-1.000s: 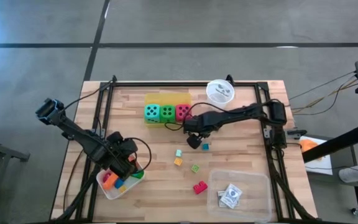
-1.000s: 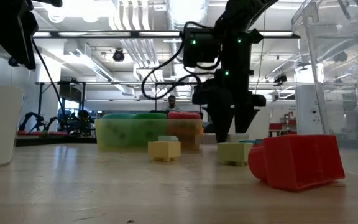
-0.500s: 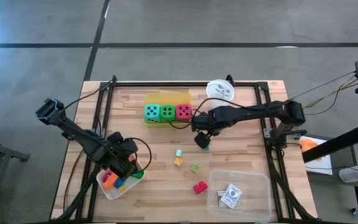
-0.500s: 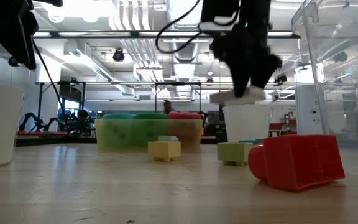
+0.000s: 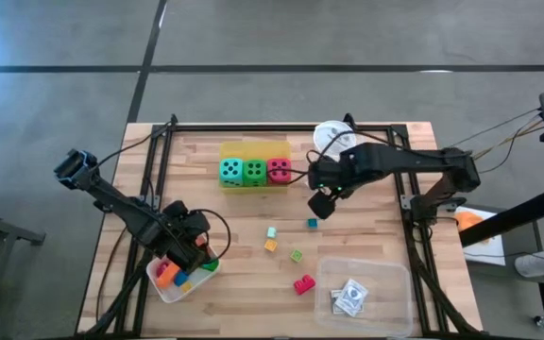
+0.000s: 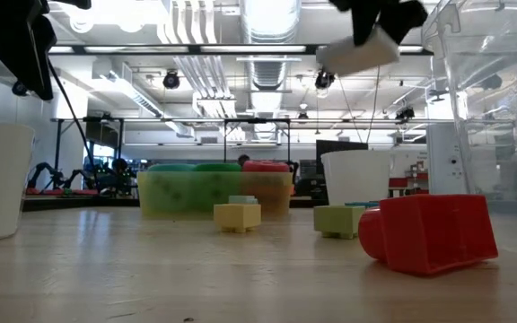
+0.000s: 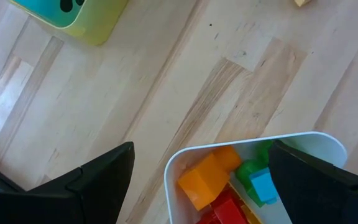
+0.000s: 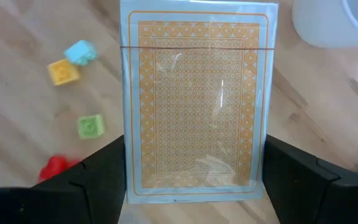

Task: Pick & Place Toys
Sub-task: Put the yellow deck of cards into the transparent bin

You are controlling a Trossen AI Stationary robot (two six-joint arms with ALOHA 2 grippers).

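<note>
Right end effector [image 5: 321,203] pinching card pack [image 8: 196,102], raised higher, shifted toward white cup [image 5: 332,138].

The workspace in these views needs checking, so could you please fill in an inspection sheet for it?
Surface: wooden table, bare between items.
Job's things: three dice in the yellow tray; loose blocks mid-table; blocks in the white tray; cards in the clear tray.
Clutter: white cup at the far edge.
Grippers: right claw raised above the table, holding a card deck; left claw open over the white tray.
Cables: black cables along both arms.
Surroundings: workshop hall behind; no person clearly seen.
</note>
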